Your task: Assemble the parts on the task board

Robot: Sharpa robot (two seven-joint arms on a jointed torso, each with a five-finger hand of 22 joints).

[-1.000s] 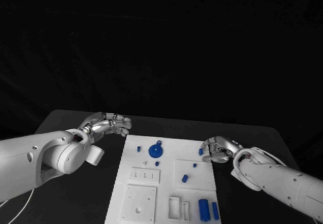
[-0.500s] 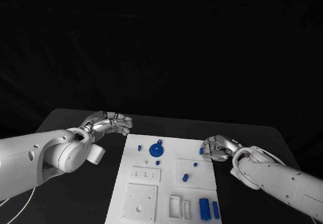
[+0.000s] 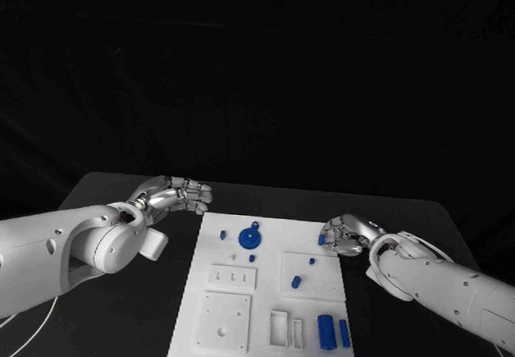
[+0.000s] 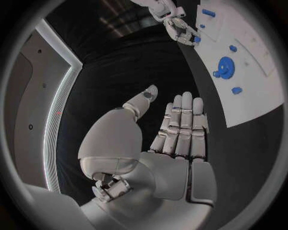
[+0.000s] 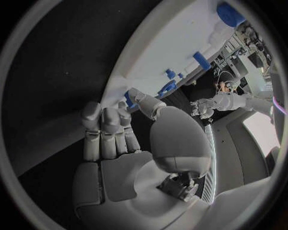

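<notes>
The white task board (image 3: 226,324) lies in the middle of the table. On it are a round blue disc part (image 3: 250,240), a blue cylinder (image 3: 325,332) beside a blue bar (image 3: 344,333), and small blue pegs (image 3: 295,284). My right hand (image 3: 349,234) is at the board's far right edge, and its thumb and a finger are still open around a small blue part (image 3: 322,241), seen between its fingertips (image 5: 128,99) in the right wrist view. My left hand (image 3: 176,196) hovers off the board's far left corner. Its fingers (image 4: 180,127) are stretched out and hold nothing.
White recessed blocks (image 3: 223,322) and a slotted holder (image 3: 284,331) sit on the board's near half. The black table (image 3: 118,317) extends on both sides of the board, and both white arms reach in over it.
My right hand has barely moved, still at the small blue part. The left hand has barely moved.
</notes>
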